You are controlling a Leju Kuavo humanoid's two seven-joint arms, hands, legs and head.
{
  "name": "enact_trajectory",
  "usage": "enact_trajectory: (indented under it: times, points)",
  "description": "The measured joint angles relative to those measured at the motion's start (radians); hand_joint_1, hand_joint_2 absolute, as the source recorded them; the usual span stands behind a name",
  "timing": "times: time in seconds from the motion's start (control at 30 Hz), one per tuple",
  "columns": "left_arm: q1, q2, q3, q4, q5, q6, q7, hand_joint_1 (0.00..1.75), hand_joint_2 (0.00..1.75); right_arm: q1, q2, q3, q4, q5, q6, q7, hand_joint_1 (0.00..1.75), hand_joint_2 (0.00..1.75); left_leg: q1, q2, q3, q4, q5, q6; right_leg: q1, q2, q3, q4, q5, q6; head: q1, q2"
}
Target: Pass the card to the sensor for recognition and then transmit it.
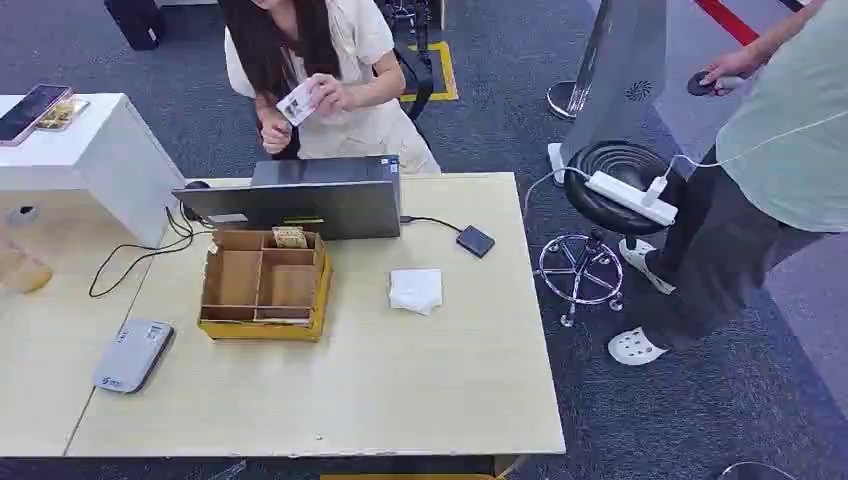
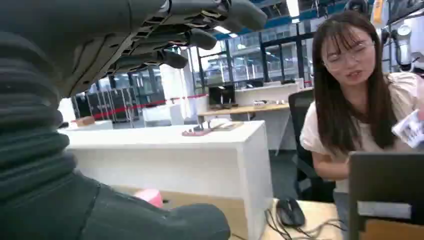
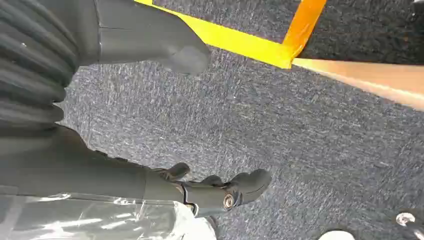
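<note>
A person seated behind the laptop holds a white card in one hand at chest height; its edge also shows in the left wrist view. A flat grey sensor device lies on the table's near left part. A small black square box is wired to the laptop. My left hand hovers near the table's left end with its fingers spread and holds nothing. My right hand hangs over the carpet, thumb and fingers apart, also holding nothing.
A cardboard divider box stands in front of the laptop, with a white folded paper to its right. A mouse and cables lie left of the laptop. A white counter is at the left. A second person stands by a stool at the right.
</note>
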Motion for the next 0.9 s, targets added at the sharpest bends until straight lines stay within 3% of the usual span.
enact_trajectory:
  times: [0.13,0.33,0.57,0.9]
  points:
    - [-0.043,0.038,-0.021,0.013,-0.026,0.048,0.012,0.0,1.75,-0.003,0.006,0.0,0.0,0.007,0.009,0.0,0.0,1.75,0.0,0.0,0.0,0.0,0.0,0.0,0.0,0.0,0.0,0.0,0.0,0.0,0.0,0.0]
    - [-0.129,0.07,-0.128,0.057,-0.063,0.131,0.02,0.0,1.75,-0.008,0.016,0.0,-0.001,0.018,0.012,-0.001,0.0,1.75,0.0,0.0,0.0,0.0,0.0,-0.001,0.0,0.0,0.0,0.0,0.0,0.0,0.0,0.0]
    - [-0.188,0.13,-0.186,0.101,-0.053,0.135,0.044,0.0,1.75,-0.012,0.017,0.0,-0.001,0.018,0.013,-0.003,0.0,1.75,0.0,0.0,0.0,0.0,0.001,-0.001,0.0,0.001,-0.001,0.0,0.001,-0.001,0.001,0.0]
    - [-0.211,0.16,-0.223,0.118,-0.05,0.135,0.045,0.0,1.75,-0.012,0.024,0.0,-0.001,0.021,0.013,0.0,0.0,1.75,0.0,0.0,0.0,0.0,0.001,-0.001,0.0,0.0,-0.001,0.0,0.001,-0.001,0.0,0.0]
